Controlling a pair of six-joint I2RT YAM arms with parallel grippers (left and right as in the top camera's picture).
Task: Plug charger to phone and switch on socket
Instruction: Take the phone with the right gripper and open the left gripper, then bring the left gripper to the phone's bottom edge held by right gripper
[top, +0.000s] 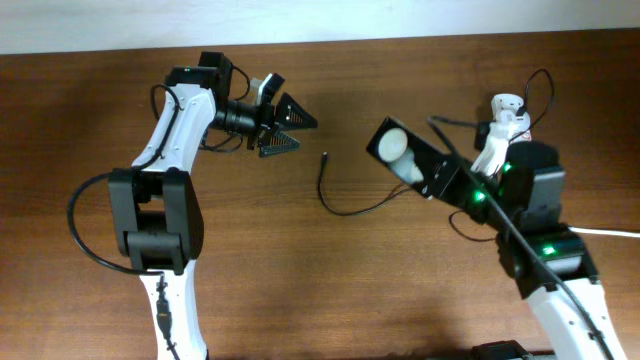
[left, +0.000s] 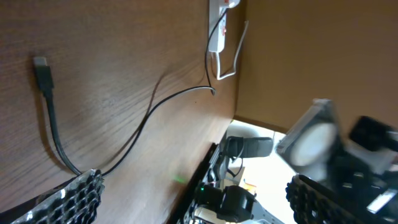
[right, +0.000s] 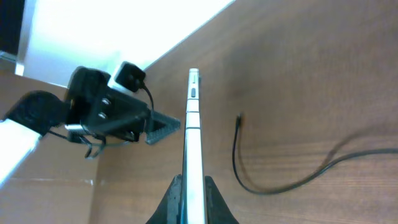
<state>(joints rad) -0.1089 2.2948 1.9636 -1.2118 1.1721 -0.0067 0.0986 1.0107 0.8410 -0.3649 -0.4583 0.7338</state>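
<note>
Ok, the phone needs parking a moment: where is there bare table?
In the overhead view, the widest bare table lies below the charger, between the arms. A smaller gap sits above its plug, between left gripper and phone. Crowded: around the right gripper and socket.

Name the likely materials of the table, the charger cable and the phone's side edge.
table: wood or wood-look laminate, brown with a low sheen; grain lines show across it.
charger cable: black flexible jacket, probably rubber or soft plastic; it lies in loose curves.
phone: side edge is pale and smooth and catches light; metal or plastic, can't tell which.
</note>
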